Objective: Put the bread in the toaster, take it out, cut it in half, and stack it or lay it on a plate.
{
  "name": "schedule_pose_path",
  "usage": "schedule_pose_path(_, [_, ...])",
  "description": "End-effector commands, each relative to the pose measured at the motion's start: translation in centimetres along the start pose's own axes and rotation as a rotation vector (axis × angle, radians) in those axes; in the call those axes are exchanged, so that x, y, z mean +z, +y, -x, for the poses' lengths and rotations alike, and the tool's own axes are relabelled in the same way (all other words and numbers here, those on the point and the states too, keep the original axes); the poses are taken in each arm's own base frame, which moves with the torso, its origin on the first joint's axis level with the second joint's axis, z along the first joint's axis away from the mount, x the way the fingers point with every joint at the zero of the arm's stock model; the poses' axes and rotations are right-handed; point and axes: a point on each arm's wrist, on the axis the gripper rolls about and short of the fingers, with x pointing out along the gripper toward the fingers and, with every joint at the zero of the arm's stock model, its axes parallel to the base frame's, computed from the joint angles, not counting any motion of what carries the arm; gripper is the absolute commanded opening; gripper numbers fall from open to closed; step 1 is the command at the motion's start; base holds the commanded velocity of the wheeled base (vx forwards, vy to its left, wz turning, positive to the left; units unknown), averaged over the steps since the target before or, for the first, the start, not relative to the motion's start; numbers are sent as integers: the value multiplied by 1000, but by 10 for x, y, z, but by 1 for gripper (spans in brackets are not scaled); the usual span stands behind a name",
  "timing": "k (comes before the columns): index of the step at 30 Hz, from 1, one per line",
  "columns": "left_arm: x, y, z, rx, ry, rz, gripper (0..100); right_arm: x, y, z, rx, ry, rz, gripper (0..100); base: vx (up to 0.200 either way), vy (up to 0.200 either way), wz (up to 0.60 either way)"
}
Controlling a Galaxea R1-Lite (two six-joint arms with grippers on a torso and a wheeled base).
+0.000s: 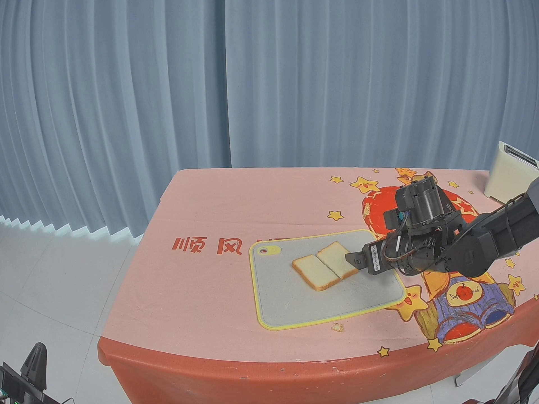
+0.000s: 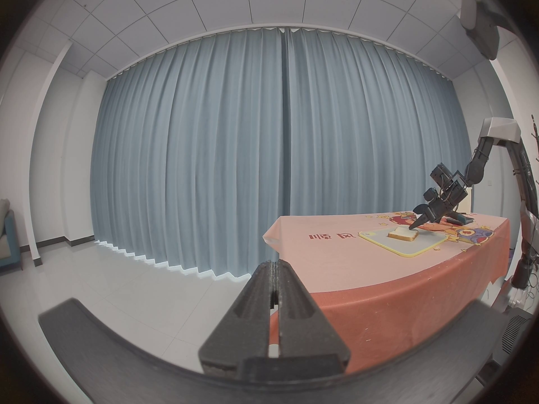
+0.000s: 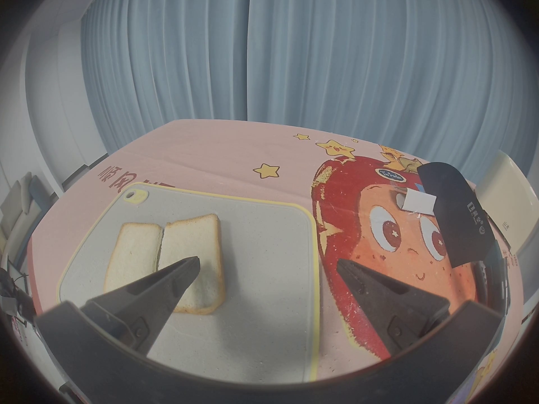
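Two half slices of bread (image 1: 325,265) lie side by side on the grey cutting board (image 1: 292,304) with a yellow rim. My right gripper (image 1: 355,260) hangs low over the board's right side and is open. In the right wrist view the right gripper (image 3: 269,276) has one finger (image 3: 163,290) over the nearer half (image 3: 193,253), with the other half (image 3: 132,251) beyond. The cream toaster (image 1: 511,172) stands at the table's far right. My left gripper (image 2: 275,298) is shut on nothing, low and well off the table's left side.
The pink cartoon tablecloth (image 1: 224,209) covers the table, and a crumb (image 1: 337,327) lies near the front edge. A flat black object with a white label (image 3: 457,214) lies on the cloth near the toaster (image 3: 508,197). Blue curtains hang behind.
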Motion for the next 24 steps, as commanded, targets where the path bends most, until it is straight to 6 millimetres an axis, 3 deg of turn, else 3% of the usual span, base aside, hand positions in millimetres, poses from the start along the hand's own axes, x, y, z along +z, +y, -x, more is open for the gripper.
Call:
schedule_pose_path(1, [-5, 0, 0, 1, 1, 0, 0, -1, 1, -2, 1, 4, 3, 100, 0, 0, 0])
schedule_pose_path(21, [-5, 0, 0, 1, 1, 0, 0, -6, 3, -6, -11, 27, 13, 100, 0, 0, 0])
schedule_pose_path(22, [-5, 0, 0, 1, 1, 0, 0, -6, 3, -6, -12, 27, 13, 0, 0, 0, 0])
schedule_pose_path(24, [-5, 0, 0, 1, 1, 0, 0, -6, 3, -5, -12, 29, 13, 0, 0, 0, 0])
